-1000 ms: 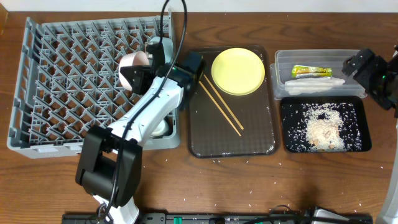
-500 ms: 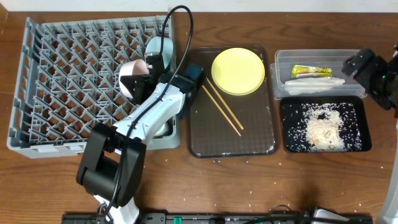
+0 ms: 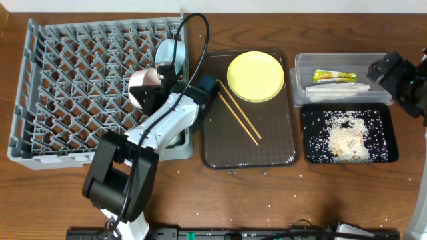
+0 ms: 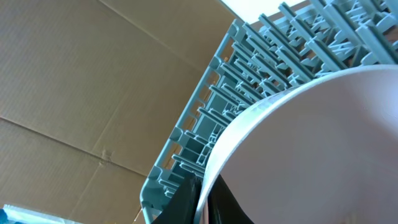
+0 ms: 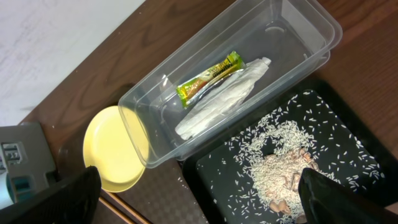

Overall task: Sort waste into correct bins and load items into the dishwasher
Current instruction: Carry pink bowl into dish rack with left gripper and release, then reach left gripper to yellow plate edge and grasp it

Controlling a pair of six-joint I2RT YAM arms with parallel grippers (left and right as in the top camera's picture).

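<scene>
My left gripper point(image 3: 156, 83) is shut on the rim of the white bowl point(image 3: 142, 87), which is tilted on its side over the right part of the grey dishwasher rack point(image 3: 73, 87). In the left wrist view the rim of the bowl point(image 4: 298, 149) sits between the black fingers point(image 4: 184, 200). A light blue bowl point(image 3: 170, 53) stands on edge in the rack just behind. The yellow plate point(image 3: 255, 77) and the chopsticks point(image 3: 237, 117) lie on the brown tray point(image 3: 267, 150). My right gripper point(image 3: 390, 71) hangs open above the clear tub point(image 3: 303, 67), with nothing between its fingers.
The clear tub point(image 5: 292, 37) holds a yellow-green wrapper point(image 5: 208, 78) and a white wrapper point(image 5: 221, 99). Rice scraps point(image 5: 283, 168) fill the black tray point(image 3: 383, 157). A small white cup point(image 3: 176, 138) shows in the rack under my left arm. Rice grains dot the table's front.
My left gripper has brought the white bowl down and slightly toward the front over the rack, uncovering more of the light blue bowl. The right arm has not moved.
</scene>
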